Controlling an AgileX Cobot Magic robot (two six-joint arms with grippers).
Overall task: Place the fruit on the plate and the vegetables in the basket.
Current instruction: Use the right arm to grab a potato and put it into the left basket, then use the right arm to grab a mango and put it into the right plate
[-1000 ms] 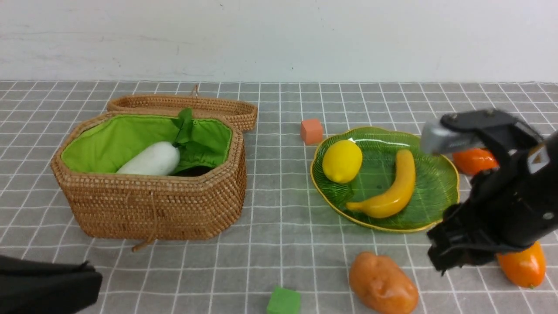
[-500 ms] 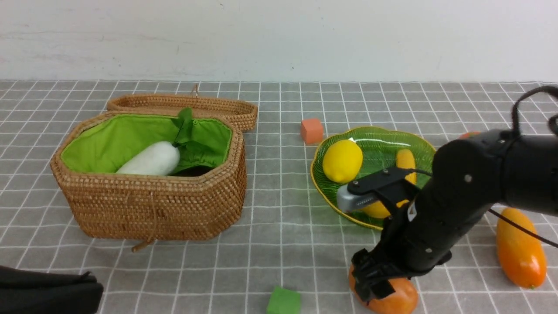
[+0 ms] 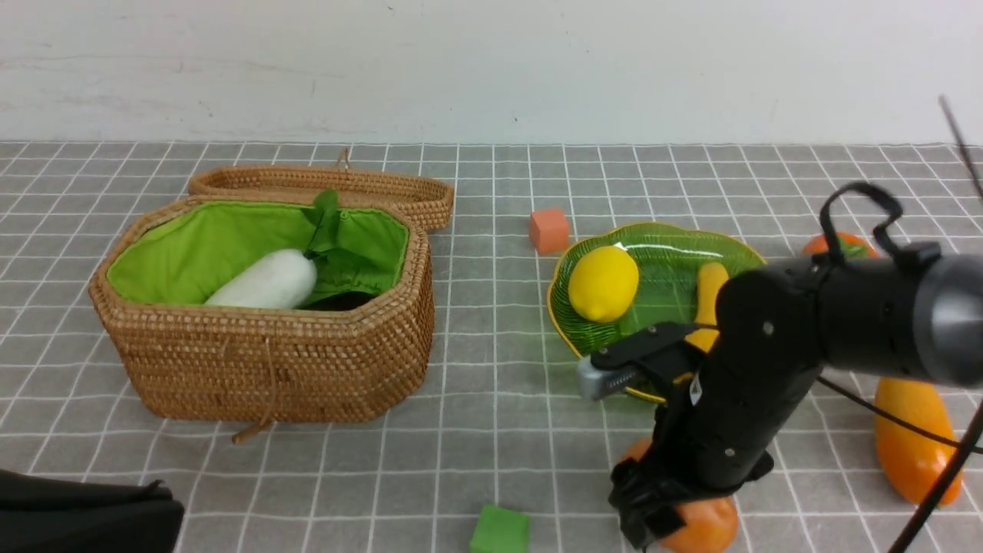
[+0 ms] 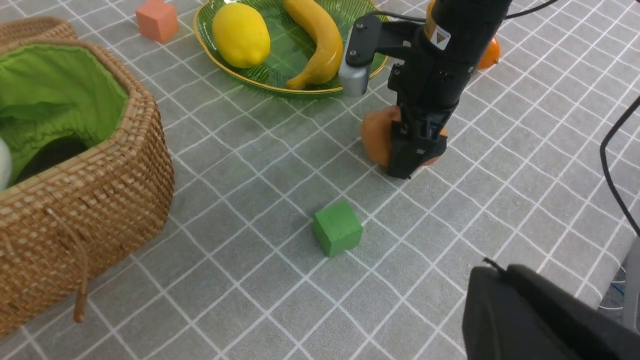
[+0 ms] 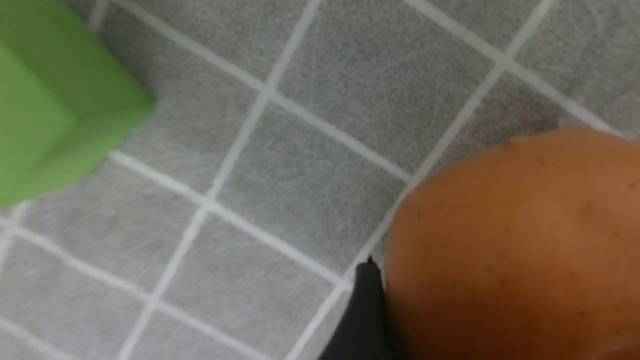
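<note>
My right gripper (image 3: 666, 527) is down at the table's front right with its jaws wide, straddling the lumpy orange-brown potato (image 3: 703, 524), which rests on the cloth. One black finger (image 5: 367, 310) stands right beside the potato (image 5: 515, 240). On the green plate (image 3: 668, 246) lie the lemon (image 3: 603, 283) and the banana (image 3: 708, 283), which my arm partly covers. The persimmon (image 3: 845, 244) and the mango (image 3: 910, 442) lie on the cloth to the right. In the wicker basket (image 3: 269, 361) are the white radish (image 3: 265, 280) and a dark eggplant (image 3: 338, 303). My left gripper (image 4: 492, 267) stays shut and empty at the front left.
A green cube (image 3: 499, 530) sits just left of the potato. An orange cube (image 3: 548, 230) stands behind the plate's left rim. The basket's lid (image 3: 322, 184) lies open behind the basket. Grey checked cloth covers the table.
My right arm swung from the right of the plate leftward and down onto the potato, and its jaws widened. The left arm stayed still.
</note>
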